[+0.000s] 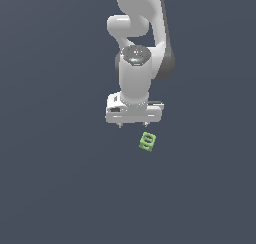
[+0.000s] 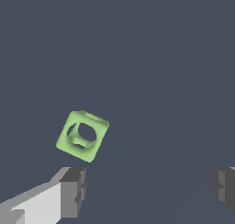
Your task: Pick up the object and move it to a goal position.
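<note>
The arm (image 1: 136,48) looks like smooth white plastic with a soft sheen, and its round joint cap (image 1: 135,54) is grey and shiny like polished metal. The gripper (image 1: 132,124) body is the same white, smooth shell; its fingertips (image 2: 73,191) are matt dark grey, like rubber pads. The block (image 1: 147,141) is light green, matt and smooth, like moulded plastic. The ground (image 1: 50,188) is flat, matt slate-blue, without texture.

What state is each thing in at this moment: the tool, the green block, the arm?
Tool: open, fingers spread wide, holding nothing.
Green block: free, not gripped, tilted, lying off to one side rather than between the fingers; a round hollow shows through it in the wrist view.
Arm: pointing down, tool close by the block.
</note>
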### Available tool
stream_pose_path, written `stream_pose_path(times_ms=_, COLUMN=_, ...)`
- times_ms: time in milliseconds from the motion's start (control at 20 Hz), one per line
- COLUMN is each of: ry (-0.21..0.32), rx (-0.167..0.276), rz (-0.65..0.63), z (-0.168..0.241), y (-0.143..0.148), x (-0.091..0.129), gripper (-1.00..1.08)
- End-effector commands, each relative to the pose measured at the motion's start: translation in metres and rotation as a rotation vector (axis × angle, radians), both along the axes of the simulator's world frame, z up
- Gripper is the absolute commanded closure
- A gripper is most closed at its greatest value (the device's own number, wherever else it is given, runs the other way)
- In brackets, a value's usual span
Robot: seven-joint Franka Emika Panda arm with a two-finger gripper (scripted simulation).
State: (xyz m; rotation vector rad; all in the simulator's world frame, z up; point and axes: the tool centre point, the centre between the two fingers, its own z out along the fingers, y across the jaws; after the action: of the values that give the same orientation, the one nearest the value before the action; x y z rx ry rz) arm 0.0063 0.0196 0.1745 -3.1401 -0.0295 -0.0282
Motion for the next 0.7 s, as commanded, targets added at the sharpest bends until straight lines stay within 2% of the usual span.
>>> stream_pose_path(times_ms=0, ry=0.0, rx=0.0, rz=0.0, z=0.0, y=0.0, x=0.0, gripper=-0.92)
stream_pose_path(times_ms=400, ry=0.054, rx=-0.03, rz=-0.024, z=-0.019, y=-0.023, x=-0.014, gripper=-0.92)
stream_pose_path(times_ms=650, ry=0.053, rx=-0.029, rz=-0.026, z=-0.019, y=-0.022, x=-0.013, gripper=-0.92)
